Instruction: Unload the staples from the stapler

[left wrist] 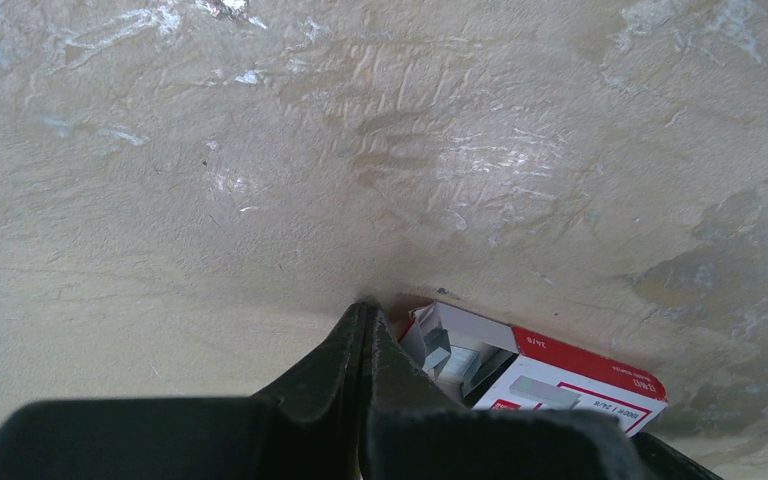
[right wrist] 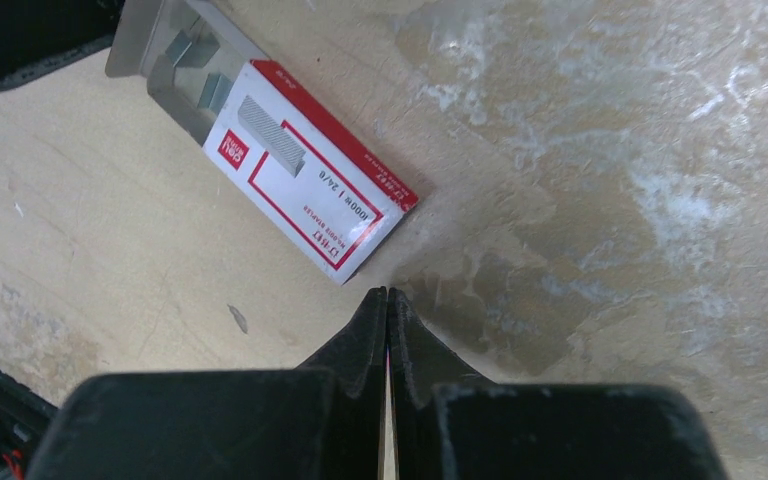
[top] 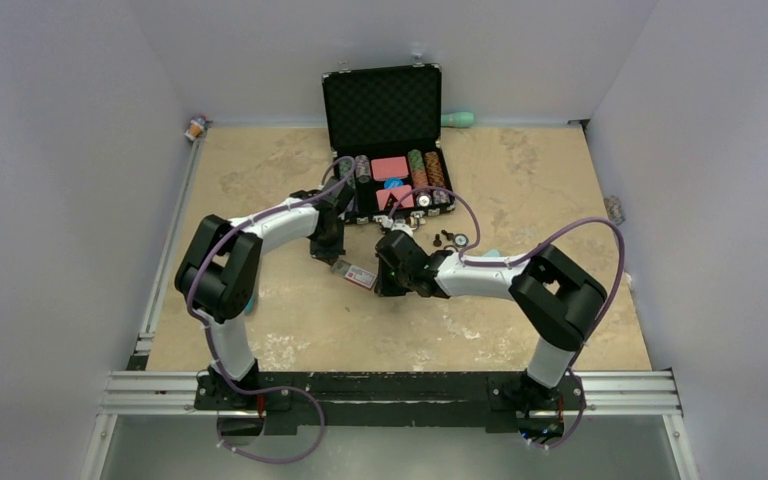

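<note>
Lying on the table [top: 560,190] between the two claws, the staple box [top: 360,274] is red and white. Its inner tray is pulled out at one end, and some loose staple strips [right wrist: 192,62] are in it. The left gripper [left wrist: 365,322] is just beside this open end of the box, with its fingers pressed fully together and nothing between them. Its tip is low over the table, but I cannot tell if it touches. The right gripper [right wrist: 387,303] is just beside the closed end of the box, also fully closed and empty. Behind the box, toward the far wall, stands an open black case [top: 383,105] with coloured chips [top: 425,168] in it. A few small dark things [top: 447,238] lie between the box and the case. The stapler itself I cannot make out in any view.
</note>
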